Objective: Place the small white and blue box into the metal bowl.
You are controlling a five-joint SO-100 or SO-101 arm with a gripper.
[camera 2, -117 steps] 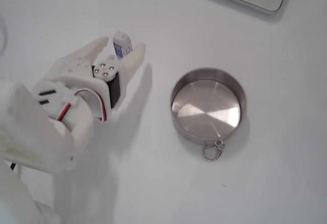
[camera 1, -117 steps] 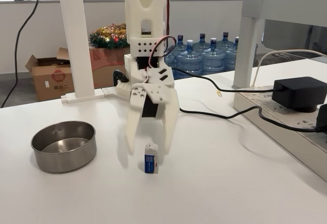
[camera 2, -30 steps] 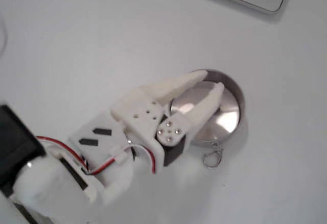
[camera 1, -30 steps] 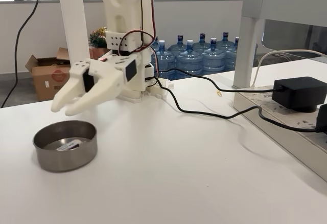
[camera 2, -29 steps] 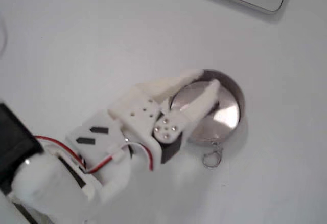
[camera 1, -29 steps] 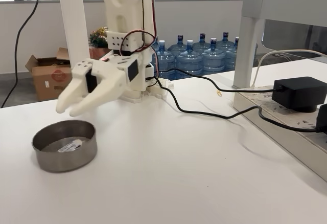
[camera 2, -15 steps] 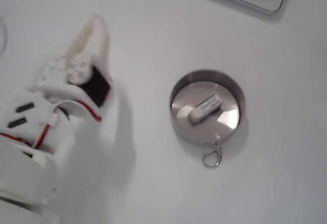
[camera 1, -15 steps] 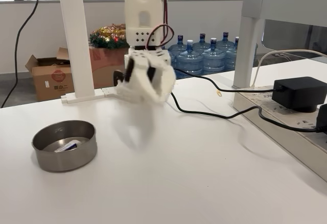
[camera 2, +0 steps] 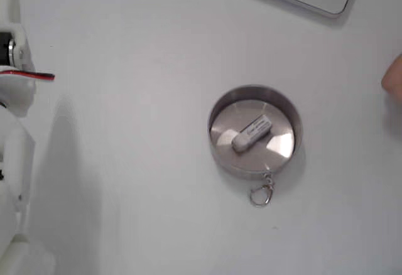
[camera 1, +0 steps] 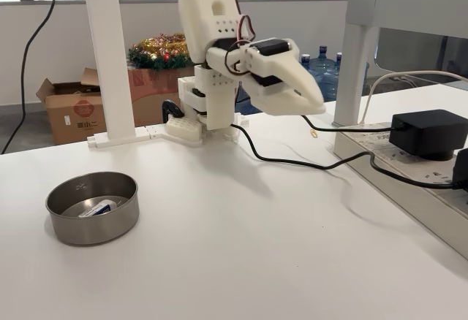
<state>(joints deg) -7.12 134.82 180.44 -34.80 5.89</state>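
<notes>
One raised arm (camera 1: 212, 35), fingers (camera 1: 311, 99) pointing right.

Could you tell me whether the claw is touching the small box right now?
Apart. A fixed view shows the claw raised far from the box, which lies in the bowl.

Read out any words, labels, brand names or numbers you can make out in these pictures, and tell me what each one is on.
Small white and blue box in the metal bowl: dark print on its top face, too blurred to read.
Brown cardboard box: red round logo and a line of red characters, too small to read.
Water bottles: labels unreadable.
White power strip on the right: print too small to read.
</notes>
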